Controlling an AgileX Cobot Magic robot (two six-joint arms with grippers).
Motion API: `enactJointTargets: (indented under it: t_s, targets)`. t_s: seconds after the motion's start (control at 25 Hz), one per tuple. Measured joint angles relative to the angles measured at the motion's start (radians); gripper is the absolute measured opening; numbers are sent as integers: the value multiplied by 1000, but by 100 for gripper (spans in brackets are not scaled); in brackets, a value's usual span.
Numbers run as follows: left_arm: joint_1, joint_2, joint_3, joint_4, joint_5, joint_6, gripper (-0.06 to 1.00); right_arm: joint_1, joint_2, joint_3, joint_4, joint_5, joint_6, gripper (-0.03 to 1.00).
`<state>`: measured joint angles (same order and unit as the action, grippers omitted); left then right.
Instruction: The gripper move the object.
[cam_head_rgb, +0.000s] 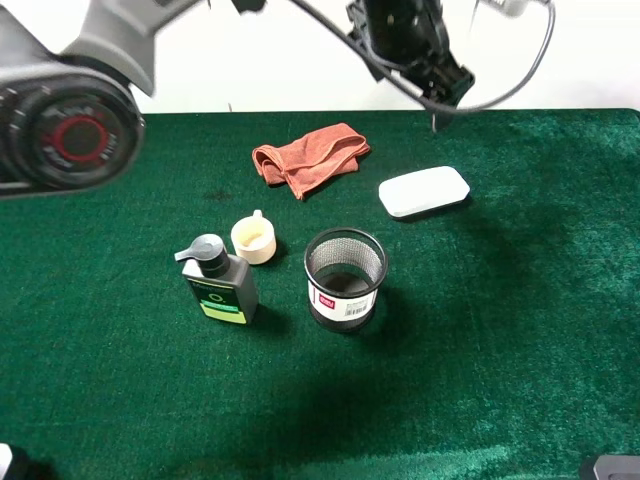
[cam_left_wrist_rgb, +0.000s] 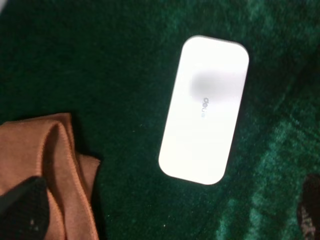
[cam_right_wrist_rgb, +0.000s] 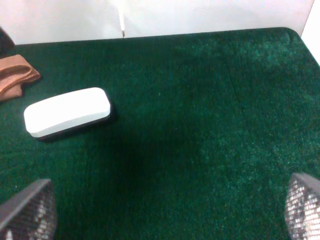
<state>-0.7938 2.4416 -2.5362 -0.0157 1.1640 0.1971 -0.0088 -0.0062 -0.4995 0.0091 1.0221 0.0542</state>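
Left hand (cam_left_wrist_rgb: 160, 220) spread wide above white case (cam_left_wrist_rgb: 204, 110), its faint grey logo illegible

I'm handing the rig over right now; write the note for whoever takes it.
Left gripper: open, empty, hanging over the white case and the edge of the red cloth.
Right gripper: open, empty, aimed at bare green mat, with the case off to one side.
Case: flat on the mat, closed, right of the cloth and behind the mesh cup; neither gripper touches it.
Done: left arm is positioned above the case.
Left: lower, grasp the case across its short side, move it. No destination is marked.
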Motion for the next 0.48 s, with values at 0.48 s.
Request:
enactJointTargets:
  t_s: [0.48]
  targets:
    - [13,-376,465,40,-1,-3,99,0,0,0,0,0,0,69]
